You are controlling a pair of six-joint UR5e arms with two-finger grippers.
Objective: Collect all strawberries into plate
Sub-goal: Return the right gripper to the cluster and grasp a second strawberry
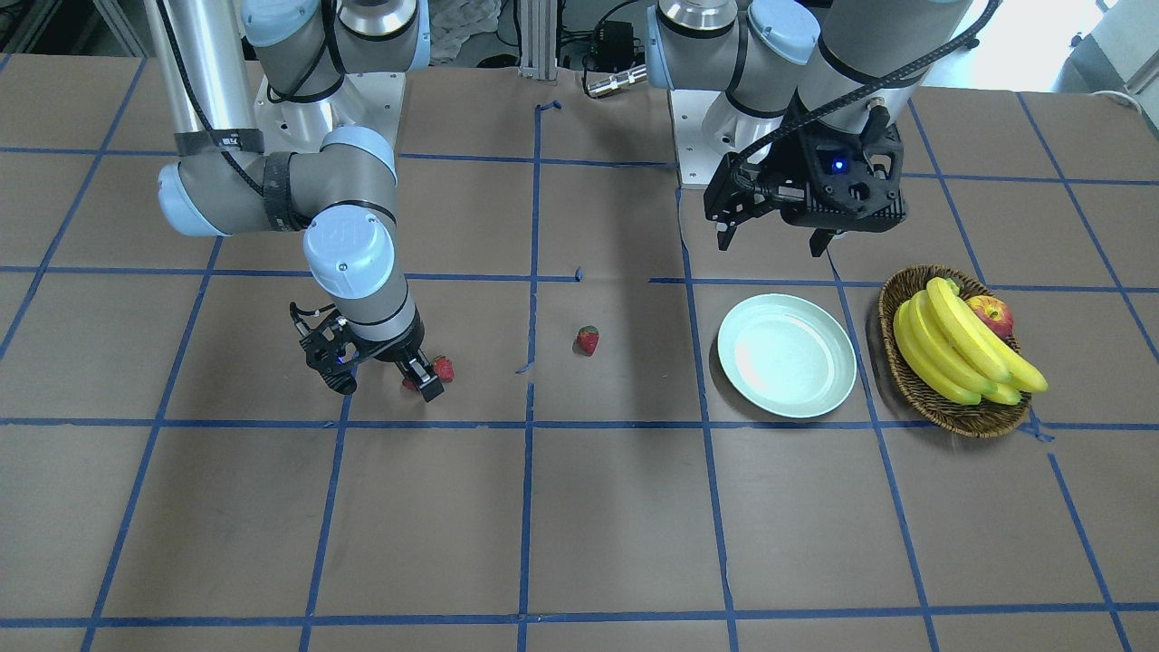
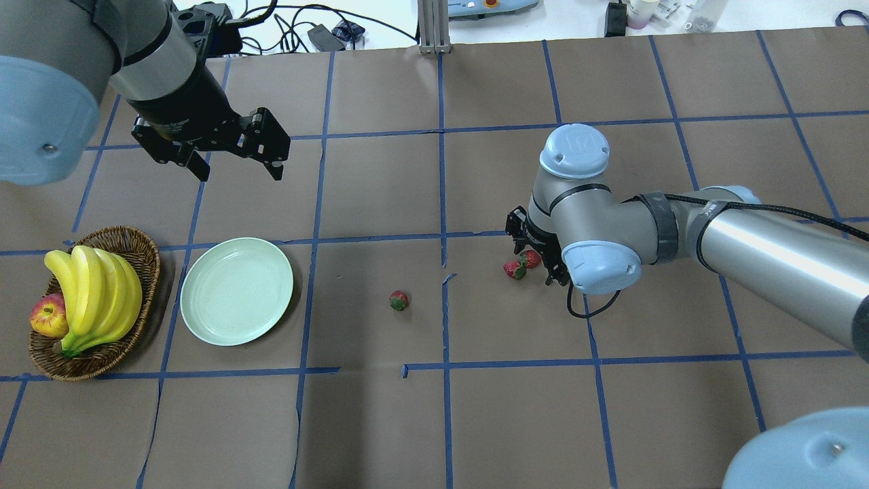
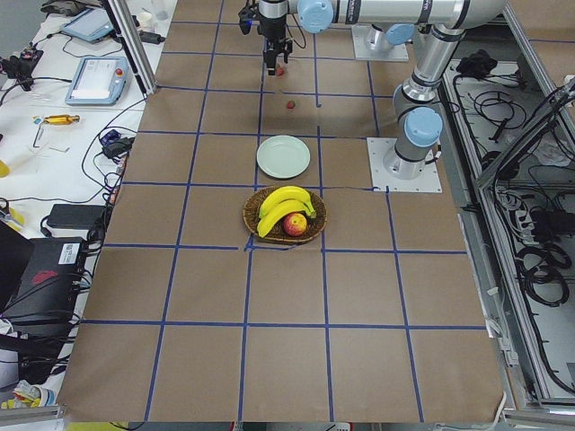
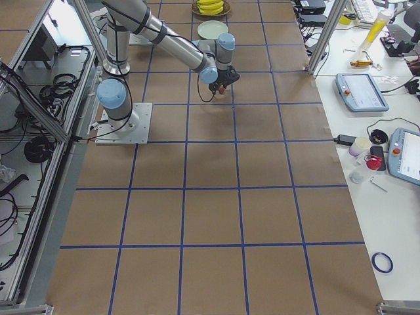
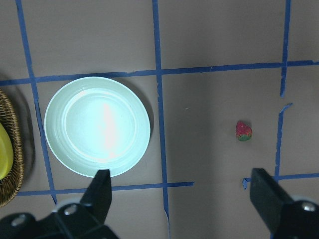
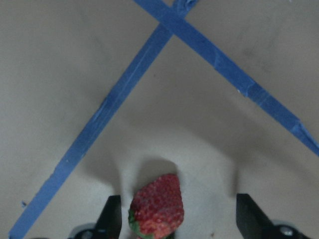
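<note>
1. A small red strawberry with dimpled skin and a green leafy cap (image 6: 157, 206) lies on the brown desk (image 6: 75, 74) between the right gripper's (image 6: 179, 220) fingers, which are spread wide and clasp nothing.
2. A second strawberry (image 2: 514, 270) lies just outside those fingers.
3. The left gripper's (image 5: 182, 194) fingers gape empty. Below them, the round glossy mint-green plate (image 5: 97, 126) lies toward one finger and a third strawberry (image 5: 243, 131) toward the other.
4. The overhead view shows all three berries; the right wrist view shows only one.
5. The mark on the blue wrist cap (image 2: 575, 148) is unreadable.

From the front, my right gripper (image 1: 389, 386) covers most of one strawberry (image 1: 410, 384). Its wrist view crops a strawberry (image 6: 157, 206) at the bottom edge; side views show them too small.
</note>
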